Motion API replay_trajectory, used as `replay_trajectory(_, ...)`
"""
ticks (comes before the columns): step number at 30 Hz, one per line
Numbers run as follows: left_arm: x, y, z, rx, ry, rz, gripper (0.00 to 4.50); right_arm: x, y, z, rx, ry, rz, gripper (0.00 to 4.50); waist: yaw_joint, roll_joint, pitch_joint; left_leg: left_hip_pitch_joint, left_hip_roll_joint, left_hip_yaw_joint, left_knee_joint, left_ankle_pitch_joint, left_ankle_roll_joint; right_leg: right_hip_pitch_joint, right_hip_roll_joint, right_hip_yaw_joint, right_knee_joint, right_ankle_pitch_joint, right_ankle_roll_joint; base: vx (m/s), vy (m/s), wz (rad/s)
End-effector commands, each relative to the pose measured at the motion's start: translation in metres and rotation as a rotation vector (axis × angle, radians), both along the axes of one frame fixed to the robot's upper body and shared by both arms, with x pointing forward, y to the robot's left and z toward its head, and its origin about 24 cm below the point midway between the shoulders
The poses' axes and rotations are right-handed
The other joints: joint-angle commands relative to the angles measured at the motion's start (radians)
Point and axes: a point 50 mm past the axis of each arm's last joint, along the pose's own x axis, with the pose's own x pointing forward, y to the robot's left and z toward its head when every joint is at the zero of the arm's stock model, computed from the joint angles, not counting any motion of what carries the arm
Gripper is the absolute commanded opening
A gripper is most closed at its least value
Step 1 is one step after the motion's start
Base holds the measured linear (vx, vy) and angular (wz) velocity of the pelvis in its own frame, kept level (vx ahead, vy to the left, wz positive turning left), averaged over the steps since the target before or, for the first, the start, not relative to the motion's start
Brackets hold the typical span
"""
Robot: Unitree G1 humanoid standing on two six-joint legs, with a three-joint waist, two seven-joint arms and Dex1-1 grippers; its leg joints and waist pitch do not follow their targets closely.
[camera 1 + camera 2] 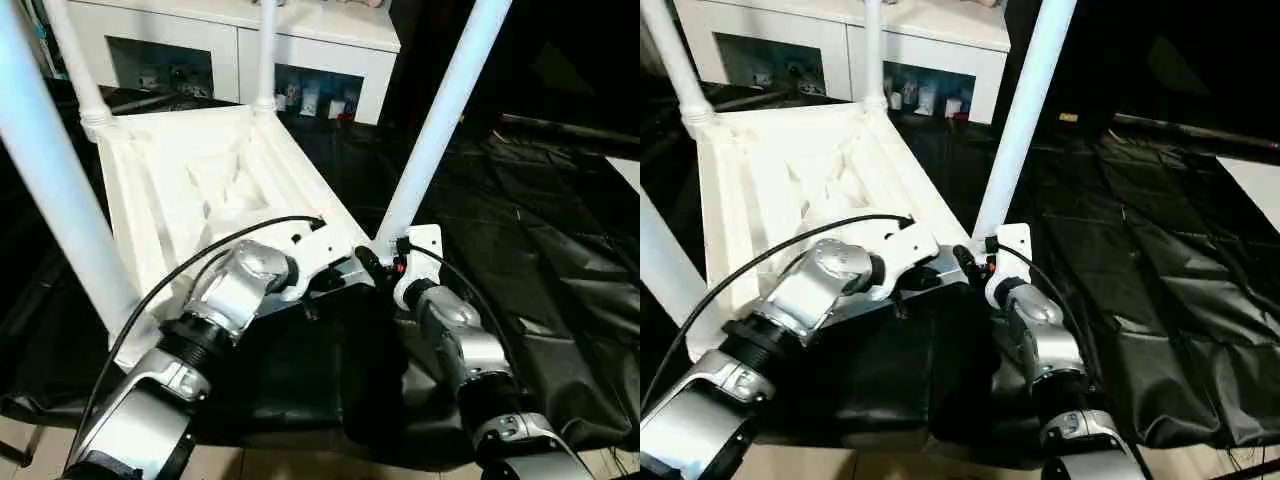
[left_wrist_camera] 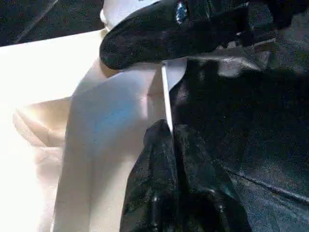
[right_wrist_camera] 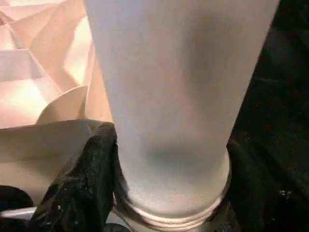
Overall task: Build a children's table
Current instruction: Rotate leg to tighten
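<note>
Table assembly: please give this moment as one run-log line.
table top: upside down | legs: four in sockets | right hand: around near leg base | left hand: shut on rim

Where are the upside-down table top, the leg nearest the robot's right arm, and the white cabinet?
table top (image 1: pixel 190 180), left eye view, on its ribbed underside.
leg (image 1: pixel 440 120), left eye view, midway up the tube.
cabinet (image 1: pixel 180 30), left eye view, on its front panel.

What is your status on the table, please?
Left gripper shut on top's rim. Right gripper around near leg at its socket. All four legs standing. Nothing in the way.
</note>
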Motion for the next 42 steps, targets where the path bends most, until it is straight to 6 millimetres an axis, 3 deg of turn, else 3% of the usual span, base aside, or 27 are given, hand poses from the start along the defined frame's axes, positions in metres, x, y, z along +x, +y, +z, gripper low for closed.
replay_trajectory(1, -0.018, -0.005, -0.025, 0.062, 0.106, -0.1, 0.0, -0.005, 0.01, 0.007, 0.038, -0.054, 0.124, 3.42, 0.007, 0.013, -0.047, -0.015, -0.003, 0.016, -0.073, -0.242, 0.032, 0.048, -0.029, 0.031, -0.071, -0.29, -0.141, 0.0, 0.0, 0.0)
replay_trajectory(7, -0.028, 0.003, -0.014, 0.025, 0.133, -0.236, 0.0, -0.021, -0.008, 0.014, -0.031, -0.115, 0.379, 3.87, 0.018, 0.018, -0.047, -0.015, -0.001, 0.021, -0.067, -0.146, 0.071, 0.056, -0.027, 0.033, -0.053, -0.131, -0.207, 0.0, 0.0, 0.0)
replay_trajectory(11, -0.038, 0.017, -0.009, 0.004, 0.177, -0.322, 0.0, -0.035, -0.026, 0.022, -0.078, -0.153, 0.522, 3.87, 0.029, 0.022, -0.043, -0.008, 0.003, 0.024, -0.068, -0.163, 0.078, 0.055, -0.028, 0.034, -0.053, -0.132, -0.216, 0.0, 0.0, 0.0)
replay_trajectory(15, -0.051, 0.031, -0.004, 0.001, 0.23, -0.428, 0.0, -0.041, -0.041, 0.03, -0.105, -0.182, 0.591, 3.87, 0.03, 0.026, -0.04, -0.006, 0.006, 0.023, -0.072, -0.197, 0.071, 0.052, -0.028, 0.035, -0.054, -0.167, -0.216, 0.0, 0.0, 0.0)
replay_trajectory(20, -0.054, 0.045, -0.001, 0.009, 0.246, -0.431, 0.0, -0.052, -0.048, 0.029, -0.116, -0.13, 0.698, 3.87, 0.034, 0.019, -0.037, -0.01, 0.004, 0.022, -0.073, -0.194, 0.062, 0.054, -0.029, 0.035, -0.056, -0.196, -0.202, 0.0, 0.0, 0.0)
replay_trajectory(25, -0.056, 0.047, 0.0, 0.01, 0.252, -0.43, 0.0, -0.059, -0.046, 0.022, -0.153, -0.094, 0.766, 3.87, 0.032, 0.016, -0.037, -0.012, 0.003, 0.022, -0.073, -0.191, 0.055, 0.052, -0.031, 0.036, -0.059, -0.23, -0.187, 0.0, 0.0, 0.0)
replay_trajectory(32, -0.058, 0.047, -0.001, 0.006, 0.263, -0.432, 0.0, -0.062, -0.046, 0.019, -0.154, -0.064, 0.785, 3.87, 0.031, 0.017, -0.039, -0.011, 0.002, 0.023, -0.07, -0.158, 0.058, 0.054, -0.028, 0.035, -0.052, -0.173, -0.2, 0.0, 0.0, 0.0)
replay_trajectory(37, -0.058, 0.048, 0.0, 0.009, 0.263, -0.431, 0.0, -0.06, -0.049, 0.017, -0.165, -0.053, 0.758, 3.87, 0.031, 0.018, -0.038, -0.011, 0.001, 0.024, -0.07, -0.167, 0.058, 0.054, -0.029, 0.036, -0.055, -0.194, -0.197, 0.0, 0.0, 0.0)
replay_trajectory(38, -0.058, 0.048, 0.0, 0.009, 0.264, -0.431, 0.0, -0.06, -0.049, 0.016, -0.158, -0.046, 0.756, 3.6, 0.031, 0.018, -0.038, -0.011, 0.001, 0.023, -0.07, -0.167, 0.057, 0.054, -0.029, 0.036, -0.055, -0.196, -0.196, 0.0, 0.0, 0.0)
replay_trajectory(42, -0.059, 0.048, -0.001, 0.011, 0.274, -0.432, 0.0, -0.06, -0.048, 0.015, -0.162, -0.035, 0.765, 3.25, 0.029, 0.018, -0.038, -0.011, 0.002, 0.023, -0.07, -0.164, 0.059, 0.054, -0.028, 0.035, -0.053, -0.182, -0.2, 0.0, 0.0, 0.0)
